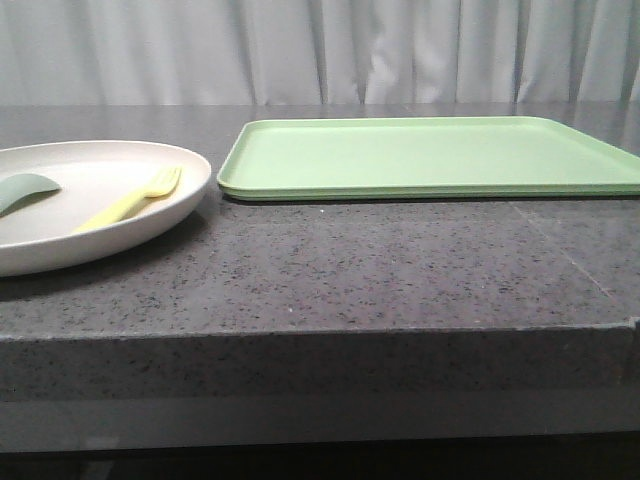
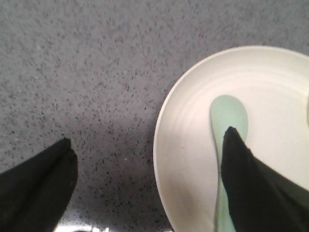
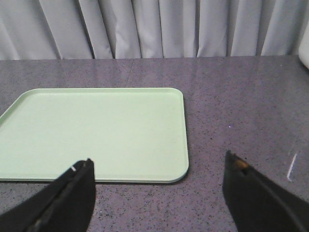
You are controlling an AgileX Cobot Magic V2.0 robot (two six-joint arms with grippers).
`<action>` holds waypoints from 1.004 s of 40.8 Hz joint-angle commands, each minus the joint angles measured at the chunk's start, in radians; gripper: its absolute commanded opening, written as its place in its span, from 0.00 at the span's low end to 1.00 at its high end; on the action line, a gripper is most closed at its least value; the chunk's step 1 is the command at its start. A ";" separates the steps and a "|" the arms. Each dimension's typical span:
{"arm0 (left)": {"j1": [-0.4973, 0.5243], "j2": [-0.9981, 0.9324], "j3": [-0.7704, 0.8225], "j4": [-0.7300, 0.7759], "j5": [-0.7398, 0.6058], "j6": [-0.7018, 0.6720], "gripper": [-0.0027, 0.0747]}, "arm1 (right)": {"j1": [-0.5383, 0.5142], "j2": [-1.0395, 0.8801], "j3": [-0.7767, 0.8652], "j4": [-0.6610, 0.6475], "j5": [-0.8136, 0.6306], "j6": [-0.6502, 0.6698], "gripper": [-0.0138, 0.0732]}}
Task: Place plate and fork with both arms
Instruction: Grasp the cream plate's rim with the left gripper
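Start of pick step: left gripper (image 2: 145,179) wide, over plate (image 2: 193,121) rim; right gripper (image 3: 159,193) wide above tray (image 3: 96,130). Next: left must close on rim.

Speckled dark grey stone countertop (image 1: 380,270), pleated pale grey curtain (image 1: 320,50) behind, soft light

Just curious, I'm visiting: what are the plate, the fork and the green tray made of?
The plate: probably matte plastic, cream with no glaze shine. The fork: likely pale-yellow plastic, thin and dull. The tray: apparently light-green plastic, smooth with a soft sheen.
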 commanded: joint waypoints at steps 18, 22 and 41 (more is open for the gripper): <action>0.001 0.293 -0.114 -0.010 0.051 -0.004 0.78 | -0.004 0.011 -0.036 -0.011 -0.076 -0.006 0.82; 0.001 0.313 -0.114 -0.010 0.048 -0.004 0.78 | -0.004 0.011 -0.036 -0.011 -0.076 -0.006 0.82; 0.001 0.316 -0.114 -0.012 0.054 -0.004 0.34 | -0.004 0.011 -0.036 -0.011 -0.075 -0.006 0.82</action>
